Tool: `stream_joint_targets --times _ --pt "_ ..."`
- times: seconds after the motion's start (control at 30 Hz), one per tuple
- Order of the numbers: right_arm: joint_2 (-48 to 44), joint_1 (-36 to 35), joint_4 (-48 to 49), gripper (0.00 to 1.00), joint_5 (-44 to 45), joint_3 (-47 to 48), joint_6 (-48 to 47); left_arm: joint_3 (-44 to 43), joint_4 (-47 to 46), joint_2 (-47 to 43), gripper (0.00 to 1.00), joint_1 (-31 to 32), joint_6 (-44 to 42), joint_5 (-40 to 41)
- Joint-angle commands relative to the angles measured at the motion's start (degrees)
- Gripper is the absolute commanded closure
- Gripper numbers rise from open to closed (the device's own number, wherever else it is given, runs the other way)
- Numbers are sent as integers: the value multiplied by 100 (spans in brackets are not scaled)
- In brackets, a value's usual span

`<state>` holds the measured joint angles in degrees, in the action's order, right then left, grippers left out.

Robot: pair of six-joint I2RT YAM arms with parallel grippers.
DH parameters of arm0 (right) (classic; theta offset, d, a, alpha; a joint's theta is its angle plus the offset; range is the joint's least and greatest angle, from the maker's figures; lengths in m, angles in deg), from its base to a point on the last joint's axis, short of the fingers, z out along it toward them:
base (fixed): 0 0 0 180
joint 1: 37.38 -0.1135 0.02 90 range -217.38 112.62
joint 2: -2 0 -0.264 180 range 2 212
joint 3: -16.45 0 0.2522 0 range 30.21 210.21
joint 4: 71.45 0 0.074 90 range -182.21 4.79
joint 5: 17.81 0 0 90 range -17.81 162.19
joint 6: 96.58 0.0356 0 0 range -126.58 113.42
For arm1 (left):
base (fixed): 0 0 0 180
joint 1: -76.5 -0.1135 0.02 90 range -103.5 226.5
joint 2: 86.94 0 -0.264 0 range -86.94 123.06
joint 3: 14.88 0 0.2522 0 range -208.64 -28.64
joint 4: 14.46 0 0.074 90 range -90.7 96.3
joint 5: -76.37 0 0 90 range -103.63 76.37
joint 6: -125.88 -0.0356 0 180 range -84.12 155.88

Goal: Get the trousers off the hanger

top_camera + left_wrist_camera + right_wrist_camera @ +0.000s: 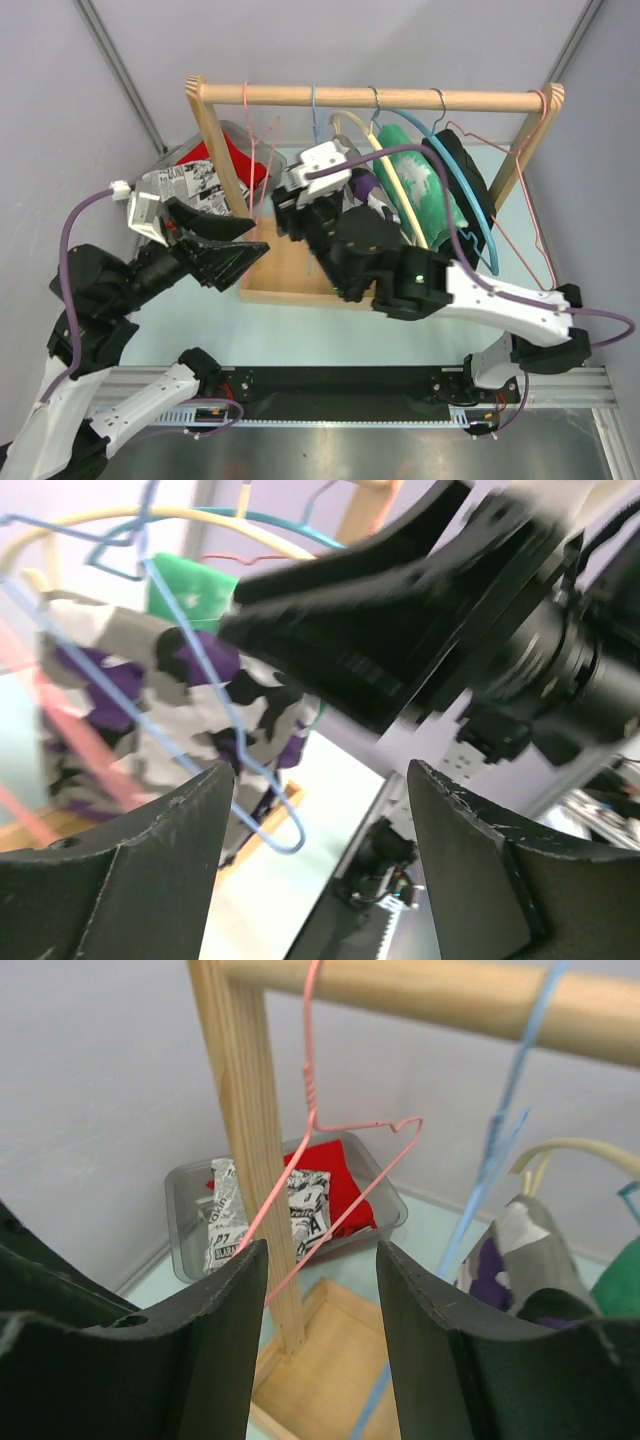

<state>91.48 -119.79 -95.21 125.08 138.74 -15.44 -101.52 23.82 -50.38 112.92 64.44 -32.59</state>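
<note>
— What is your left end effector (318,775) doing?
— It is gaping wide and holding nothing. Its matte black fingers (140,880) are showing scuffs along the edges. Between them the left wrist view is giving you the trousers (150,700), with the black casing of the right arm (400,640) filling the upper right.

— And your right end effector (320,1255)?
— It is standing open too, carrying nothing. Its curved black fingers (200,1360) are framing the pale wooden post (250,1160) of the rack (212,140). A thin pink wire hanger (310,1110) is dangling from the round rail (450,995) ahead of them. Whether it is touching a finger, you cannot tell.

— Where are the trousers hanging?
— From that rail: soft cloth blotched purple, grey, white and black, under the arc of a smooth cream hanger (580,1150). A slim blue wire hanger (230,720) is crossing in front of them, and a green garment (190,595) is hanging just behind.

— What is one view giving you that another isn't?
— The right wrist is looking into a translucent grey bin (185,1185) beyond the post, where red cloth (335,1175) and a black-and-white printed packet (225,1220) are lying. The top camera is showing more of the pale teal bench (180,320). There your right end effector is sitting beside the trousers, and the left one is hovering by the rack's flat wooden base (280,270).
</note>
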Motion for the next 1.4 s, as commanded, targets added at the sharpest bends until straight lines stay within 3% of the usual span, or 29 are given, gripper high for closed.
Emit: stream_joint_targets --times 0.0,0.23,0.37,0.7,1.13,1.37 --pt "-439 111 -537 47 -375 168 -221 221 -842 387 26 -13 510 -749" --pt "-509 497 -1819 48 -296 914 -195 99 -1308 765 28 110 713 -890" --pt "-632 936 -2392 48 -393 1179 -72 20 -1554 1028 28 495 757 -829" --pt "-1045 2210 -3534 47 -1560 1224 710 108 -1862 1433 28 1367 651 -372" --pt "-1143 3371 -3650 54 -4109 942 1834 143 -1898 1416 28 1534 572 -310" --pt "-1020 3591 -3307 60 -4699 784 2292 -366 -1186 1758 27 1526 -410 1103"
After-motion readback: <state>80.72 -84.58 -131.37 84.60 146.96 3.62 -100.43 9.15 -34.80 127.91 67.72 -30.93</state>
